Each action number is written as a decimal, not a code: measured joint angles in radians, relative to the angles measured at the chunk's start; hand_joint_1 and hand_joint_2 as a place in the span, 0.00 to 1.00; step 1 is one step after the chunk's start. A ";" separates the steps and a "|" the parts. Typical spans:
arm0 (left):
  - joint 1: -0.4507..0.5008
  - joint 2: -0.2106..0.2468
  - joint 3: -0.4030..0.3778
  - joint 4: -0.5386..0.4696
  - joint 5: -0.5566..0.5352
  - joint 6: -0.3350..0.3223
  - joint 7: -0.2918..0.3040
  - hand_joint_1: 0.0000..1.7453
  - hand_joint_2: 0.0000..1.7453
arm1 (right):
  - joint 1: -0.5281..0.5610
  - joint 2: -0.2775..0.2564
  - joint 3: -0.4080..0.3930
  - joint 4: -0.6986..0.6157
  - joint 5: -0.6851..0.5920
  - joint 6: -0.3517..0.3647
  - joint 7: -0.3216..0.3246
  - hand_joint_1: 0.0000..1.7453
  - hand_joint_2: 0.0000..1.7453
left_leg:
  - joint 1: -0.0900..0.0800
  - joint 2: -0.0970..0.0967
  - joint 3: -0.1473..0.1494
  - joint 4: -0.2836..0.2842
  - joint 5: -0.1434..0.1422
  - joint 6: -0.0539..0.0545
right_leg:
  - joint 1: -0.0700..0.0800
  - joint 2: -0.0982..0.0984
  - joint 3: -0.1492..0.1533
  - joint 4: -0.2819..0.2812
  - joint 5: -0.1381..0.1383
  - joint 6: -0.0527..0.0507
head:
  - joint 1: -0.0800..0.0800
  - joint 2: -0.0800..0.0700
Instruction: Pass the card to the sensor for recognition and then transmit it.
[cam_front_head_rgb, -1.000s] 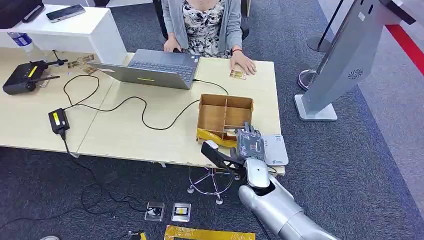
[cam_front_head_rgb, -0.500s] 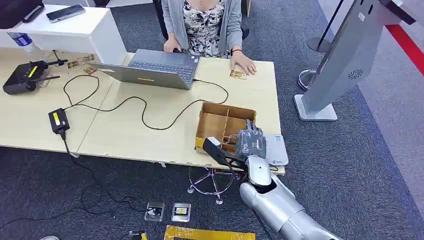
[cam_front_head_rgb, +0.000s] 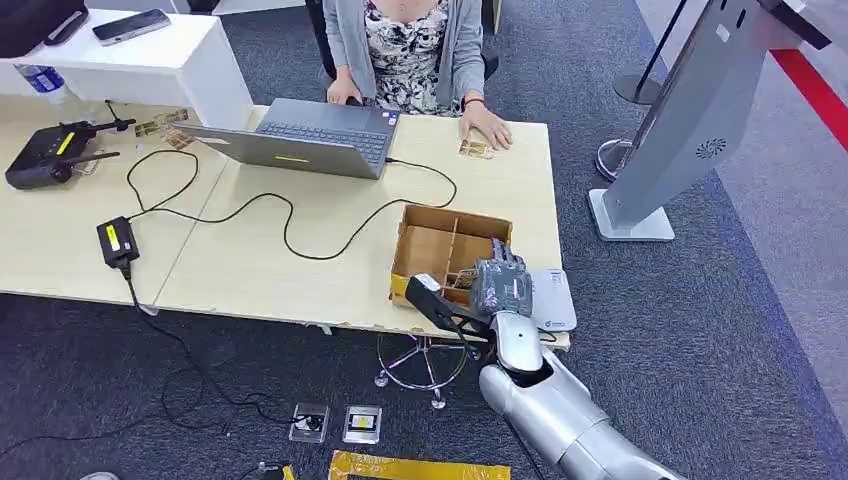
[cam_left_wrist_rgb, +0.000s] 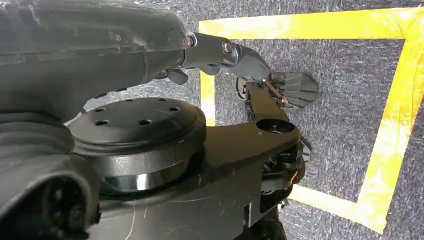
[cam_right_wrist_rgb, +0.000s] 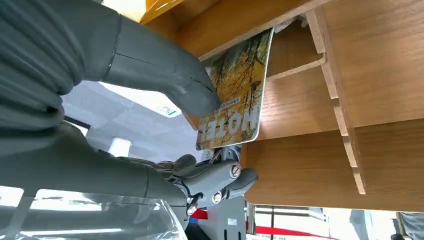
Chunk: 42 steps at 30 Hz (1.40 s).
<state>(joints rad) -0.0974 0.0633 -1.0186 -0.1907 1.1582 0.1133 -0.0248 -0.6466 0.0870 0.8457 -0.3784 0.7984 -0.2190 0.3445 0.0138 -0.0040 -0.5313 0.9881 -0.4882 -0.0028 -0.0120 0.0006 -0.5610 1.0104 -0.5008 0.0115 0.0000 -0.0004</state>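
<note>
Right wrist view: glossy hotel card (cam_right_wrist_rgb: 235, 90), thin rectangle with rounded corners and autumn-tree print, pinched between the thumb and fingers (cam_right_wrist_rgb: 225, 177) of the right hand (cam_front_head_rgb: 497, 288) inside the wooden divider box (cam_front_head_rgb: 432, 243). Box: plain plywood, slotted partitions, open top, at table's (cam_front_head_rgb: 300, 270) 5 o'clock corner. White card reader (cam_front_head_rgb: 553, 299) just beside box at 3 o'clock, near table edge. Left hand (cam_left_wrist_rgb: 287, 90) hangs over grey carpet with yellow tape (cam_left_wrist_rgb: 395, 120); its grasp: cannot tell.

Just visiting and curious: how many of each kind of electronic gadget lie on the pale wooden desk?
Laptop: 1
Black power adapter: 1
Black controller: 1
White sensor pad: 1
Total: 4
</note>
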 joint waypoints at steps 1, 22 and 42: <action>0.000 0.000 0.000 0.000 0.000 0.000 0.000 0.00 0.00 | 0.000 0.000 0.000 0.000 0.000 0.000 0.000 1.00 1.00 | 0.000 0.000 0.000 0.000 0.000 0.000 | 0.000 0.000 0.000 0.000 0.000 0.000 | 0.000 0.000; 0.000 0.000 0.000 0.000 0.000 0.000 0.000 0.00 0.00 | 0.000 0.000 0.000 0.000 0.000 0.000 0.000 1.00 1.00 | 0.000 0.000 0.000 0.000 0.000 0.000 | 0.000 0.000 0.000 0.000 0.000 0.000 | 0.000 0.000; -0.002 0.003 -0.034 0.001 -0.027 -0.009 0.004 0.00 0.00 | -0.202 -0.045 -0.029 -0.269 0.165 -0.046 0.139 1.00 1.00 | 0.000 0.003 -0.003 0.000 0.003 -0.001 | 0.000 0.002 -0.004 0.001 0.003 -0.001 | 0.000 0.000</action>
<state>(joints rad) -0.0997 0.0660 -1.0521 -0.1900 1.1307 0.1045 -0.0205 -0.8484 0.0416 0.8171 -0.6470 0.9632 -0.2651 0.4833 0.0136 -0.0015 -0.5338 0.9884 -0.4855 -0.0036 -0.0122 0.0023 -0.5652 1.0112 -0.4975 0.0106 0.0000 -0.0004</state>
